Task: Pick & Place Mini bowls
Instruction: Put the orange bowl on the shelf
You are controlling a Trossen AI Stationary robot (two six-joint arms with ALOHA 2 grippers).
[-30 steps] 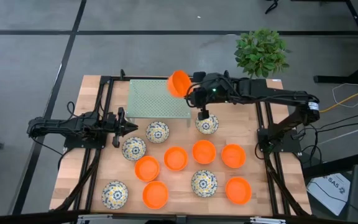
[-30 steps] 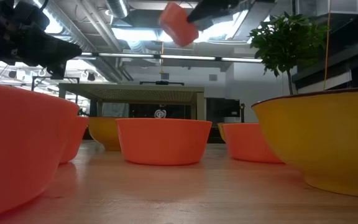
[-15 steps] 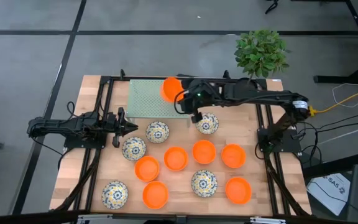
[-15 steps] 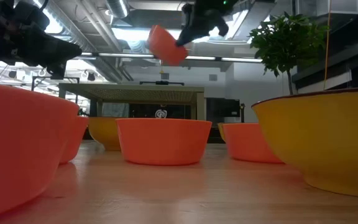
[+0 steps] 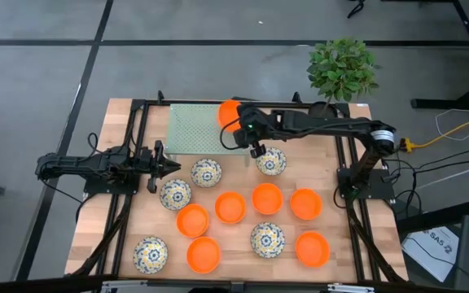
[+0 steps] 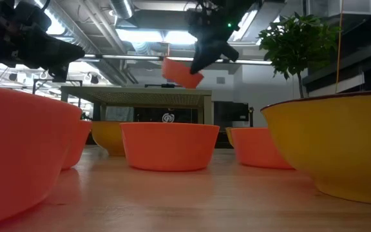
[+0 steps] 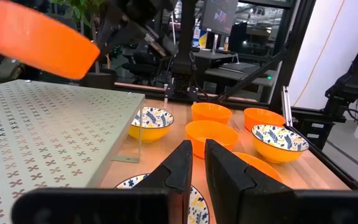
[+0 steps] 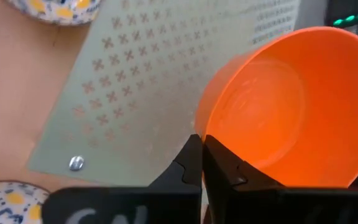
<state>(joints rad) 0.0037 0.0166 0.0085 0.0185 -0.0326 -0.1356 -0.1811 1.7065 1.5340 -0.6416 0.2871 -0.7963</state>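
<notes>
1. Orange bowls (image 5: 230,207): 7 total, 6 on table, 1 held up at 12 o'clock.
2. Floral bowls (image 5: 206,172): 5.
3. Green stand (image 5: 198,129): 1.
4. Potted plant (image 5: 342,68): 1, approx. 1 o'clock.
5. Robot arms (image 5: 96,167): 2.

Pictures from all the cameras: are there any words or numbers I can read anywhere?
"SAS": on the white sheet on the floor right of the table. It is faint, and the rest is too small to read.
Round sign in the room behind: too blurred to read.
Screen in the room: too blurred to read.
</notes>
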